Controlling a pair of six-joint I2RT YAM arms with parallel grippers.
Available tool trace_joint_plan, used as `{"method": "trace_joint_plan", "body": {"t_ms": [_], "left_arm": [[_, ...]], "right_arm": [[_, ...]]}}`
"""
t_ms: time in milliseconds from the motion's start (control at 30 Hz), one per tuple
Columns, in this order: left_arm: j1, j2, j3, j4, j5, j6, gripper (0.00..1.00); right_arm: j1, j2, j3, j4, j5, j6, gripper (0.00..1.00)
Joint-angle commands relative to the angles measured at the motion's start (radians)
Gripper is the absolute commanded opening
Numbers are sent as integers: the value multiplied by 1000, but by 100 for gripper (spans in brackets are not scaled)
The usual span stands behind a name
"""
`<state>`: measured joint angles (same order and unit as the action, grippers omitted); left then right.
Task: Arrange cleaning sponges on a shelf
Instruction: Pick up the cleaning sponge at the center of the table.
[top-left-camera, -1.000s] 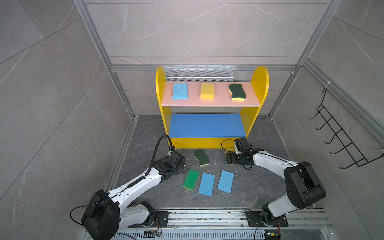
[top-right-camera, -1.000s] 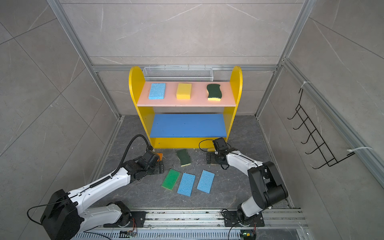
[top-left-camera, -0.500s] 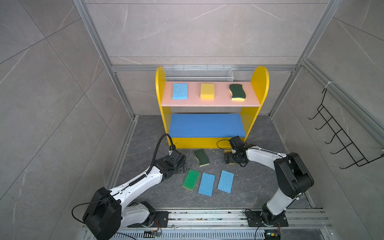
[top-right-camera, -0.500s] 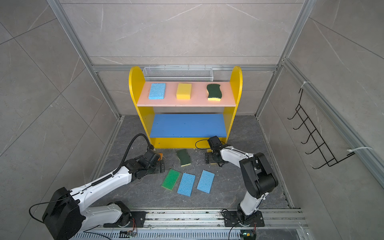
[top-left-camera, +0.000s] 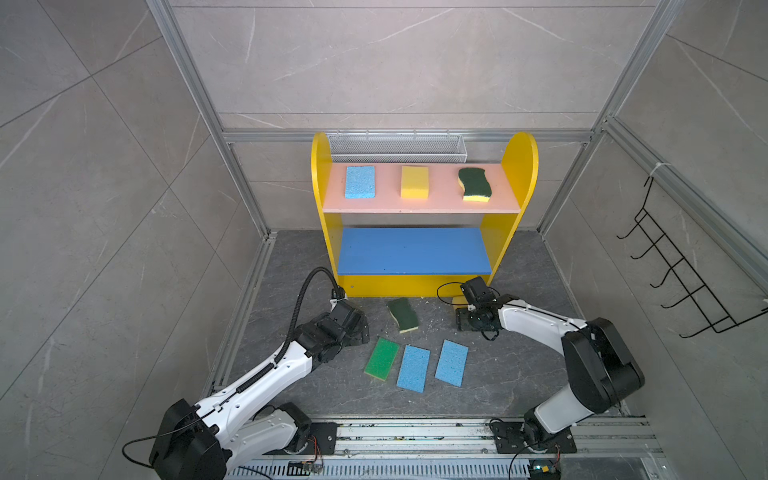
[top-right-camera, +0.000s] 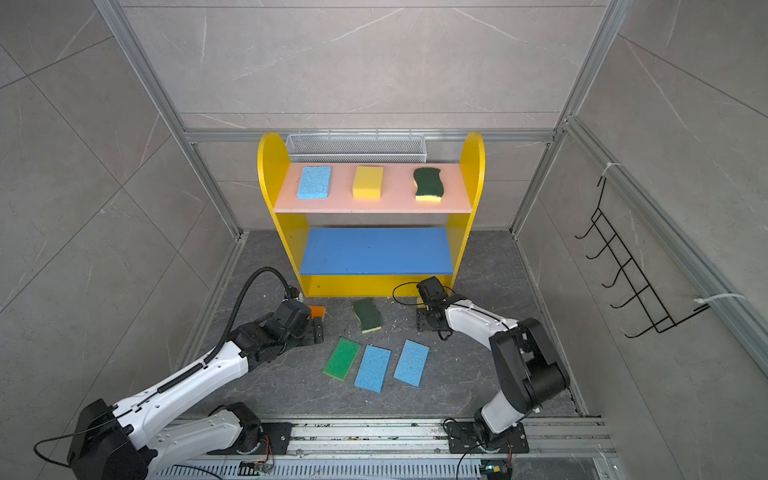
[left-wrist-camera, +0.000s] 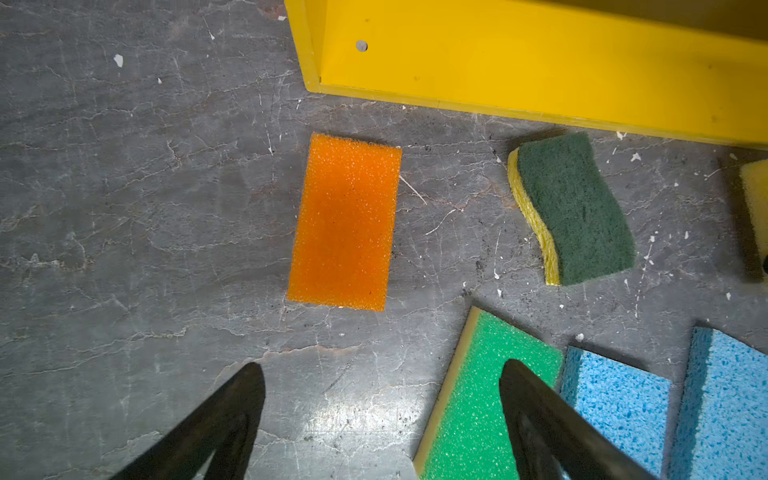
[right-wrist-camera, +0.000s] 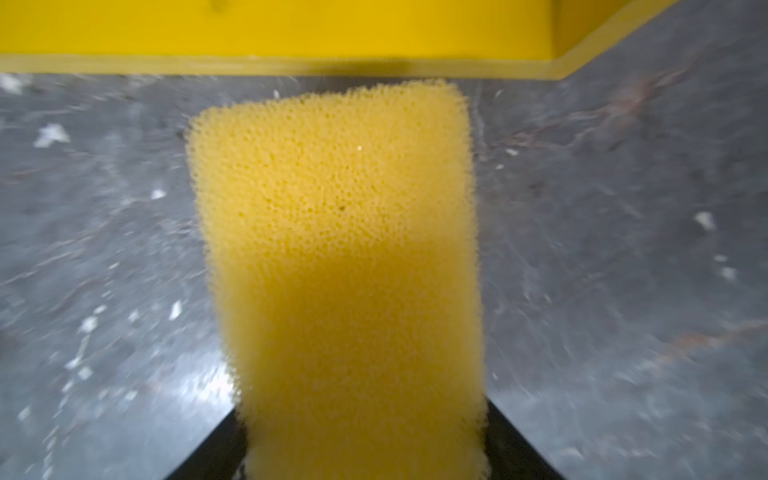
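Observation:
The shelf (top-left-camera: 519, 166) stands at the back; its pink upper board carries a light blue sponge (top-left-camera: 360, 182), a yellow sponge (top-left-camera: 414, 182) and a wavy dark-green sponge (top-left-camera: 474, 183). The blue middle board is bare. On the floor lie another wavy sponge (top-left-camera: 402, 314), a bright green sponge (top-left-camera: 382, 358), two light blue sponges (top-left-camera: 413, 368) (top-left-camera: 451, 363) and an orange sponge (left-wrist-camera: 345, 224). My left gripper (left-wrist-camera: 382, 368) hangs open just short of the orange sponge, one finger over the green one. My right gripper (right-wrist-camera: 363, 415) is shut on a second yellow sponge (right-wrist-camera: 340, 249) by the shelf's front right corner.
A white mesh basket (top-left-camera: 397, 146) sits behind the shelf's top board. A black wire hook rack (top-left-camera: 681, 274) hangs on the right wall. Aluminium frame posts line the corners, and the arms' base rail (top-left-camera: 415, 432) runs along the front edge.
My right gripper's jaws closed onto the yellow sponge. The left arm has barely moved.

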<state>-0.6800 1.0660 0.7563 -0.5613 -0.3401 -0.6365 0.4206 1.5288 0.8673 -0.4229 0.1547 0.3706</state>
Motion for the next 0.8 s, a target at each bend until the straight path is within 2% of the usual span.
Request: {"method": "trace_joint_plan", "body": {"t_ms": [0, 167, 333, 767], "left_arm": [[2, -35, 11, -16, -30, -5, 91], [2, -42, 8, 12, -31, 10, 91], [2, -52, -1, 46, -31, 32, 90], [2, -60, -32, 129, -25, 76, 90]], "right_arm": [[9, -125, -17, -10, 26, 13, 70], [10, -205, 30, -49, 32, -14, 70], [10, -217, 99, -47, 40, -38, 70], [17, -18, 363, -57, 135, -93, 71]]}}
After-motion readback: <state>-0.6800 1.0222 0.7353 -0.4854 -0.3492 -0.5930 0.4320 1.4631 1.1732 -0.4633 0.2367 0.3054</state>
